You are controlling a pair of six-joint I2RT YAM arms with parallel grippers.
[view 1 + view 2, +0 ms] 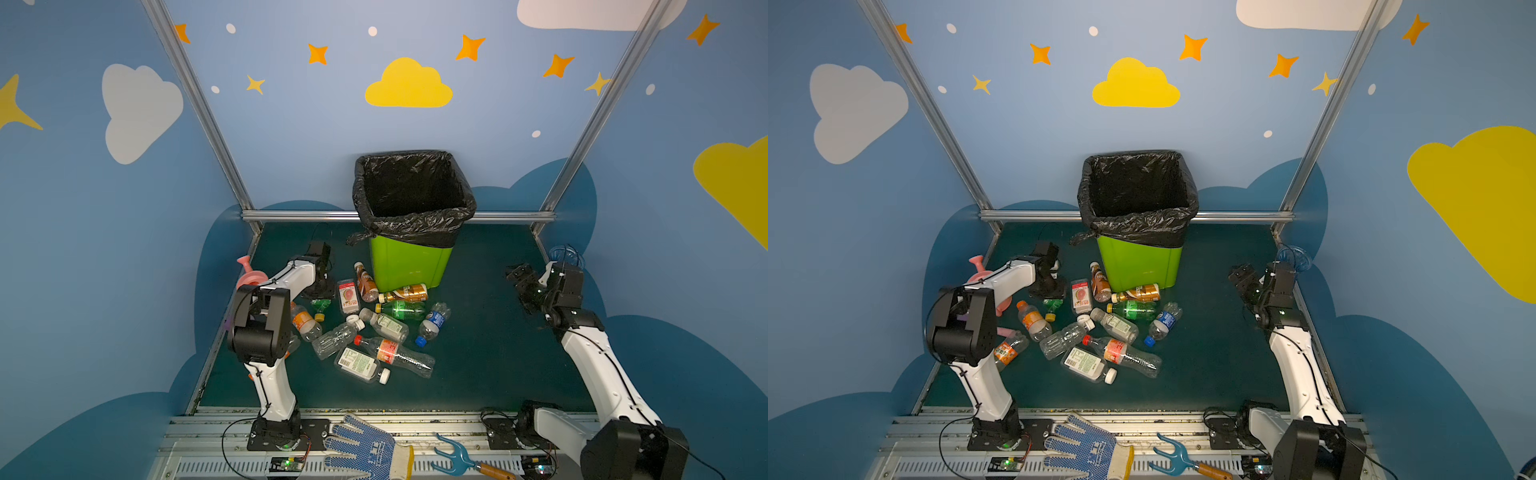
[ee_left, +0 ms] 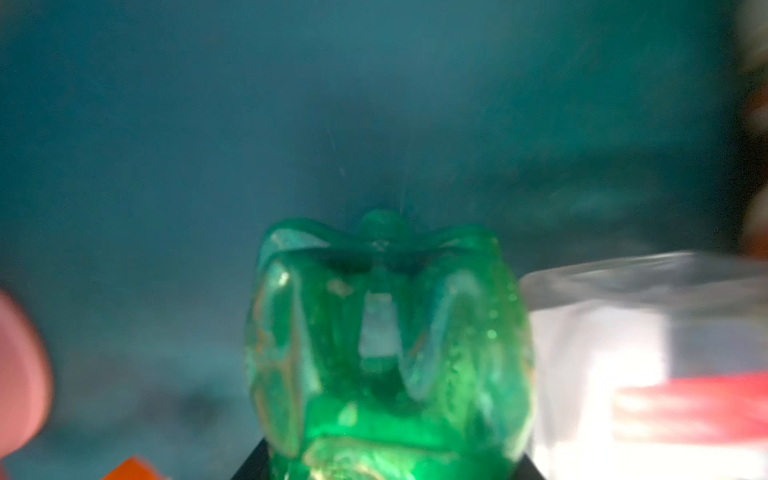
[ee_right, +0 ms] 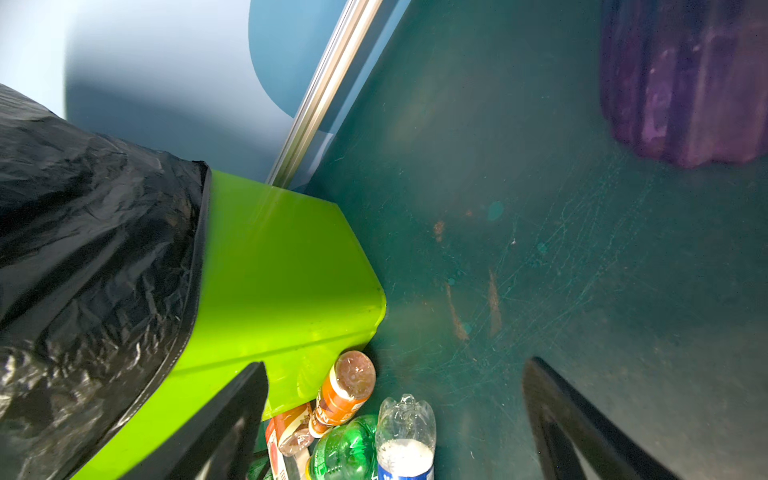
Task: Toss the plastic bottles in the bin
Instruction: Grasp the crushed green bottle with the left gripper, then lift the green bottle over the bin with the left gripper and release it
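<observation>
Top views: in both, the plastic bottles (image 1: 384,325) are seen lying in a heap on the counter (image 1: 478,353), just in front of the bin (image 1: 409,262), which stands at the back. The left gripper (image 1: 321,293) is seen down over a small green bottle (image 1: 321,305) at the heap's left edge.

Left wrist view: this bottle is shown very close and blurry, so whether it is squeezed cannot be told.

Right wrist view: the right gripper (image 3: 395,365) is held wide open with nothing in it, beside the bin.
</observation>
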